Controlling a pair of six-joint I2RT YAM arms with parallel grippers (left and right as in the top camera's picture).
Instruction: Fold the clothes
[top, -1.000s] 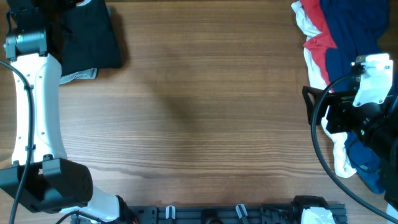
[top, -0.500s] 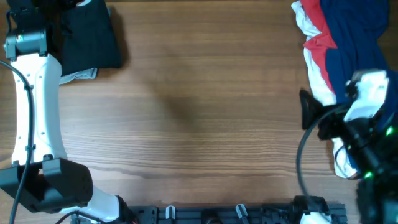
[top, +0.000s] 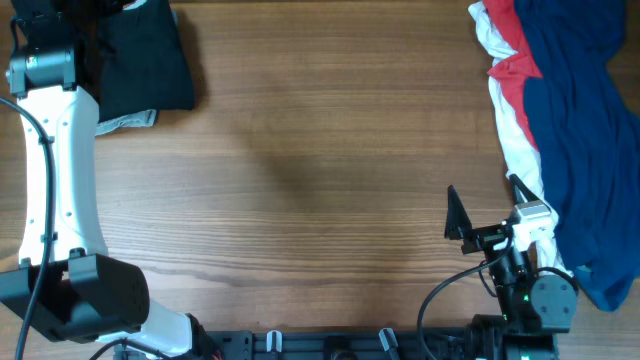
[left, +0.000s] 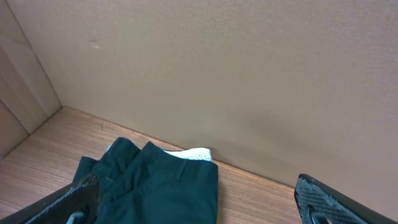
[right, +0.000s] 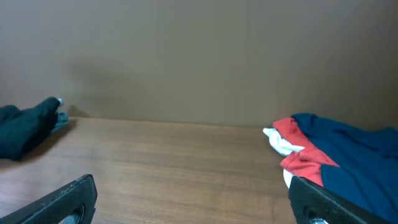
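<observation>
Looking down on a wood table with a robot arm at each side. Showing black shorts lying flat at the far left corner, partly hiding under the left arm. Showing a pale cloth peeking out from beneath the near edge of the shorts. Showing a heap of navy, red and white cloth spreading along the right edge, well apart from the shorts, with bare wood stretching between.

Placing the left gripper at the far left corner by the shorts, though hard to make out from overhead among dark shapes. Viewing from the left wrist: fingers standing wide apart at the lower corners, gripping nothing and framing the shorts on the wood. Seeing the pale cloth at the far side of the shorts, close to a tan wall. Not showing clearly whether either finger is touching the cloth.

Finding the right gripper near the front right of the table, just beside the heap's white edge, spreading wide and holding nothing. Viewing from the right wrist: fingers again wide apart at the lower corners, pointing across bare wood toward the wall. Seeing the shorts as a dark bundle at far left and the heap at right.
</observation>
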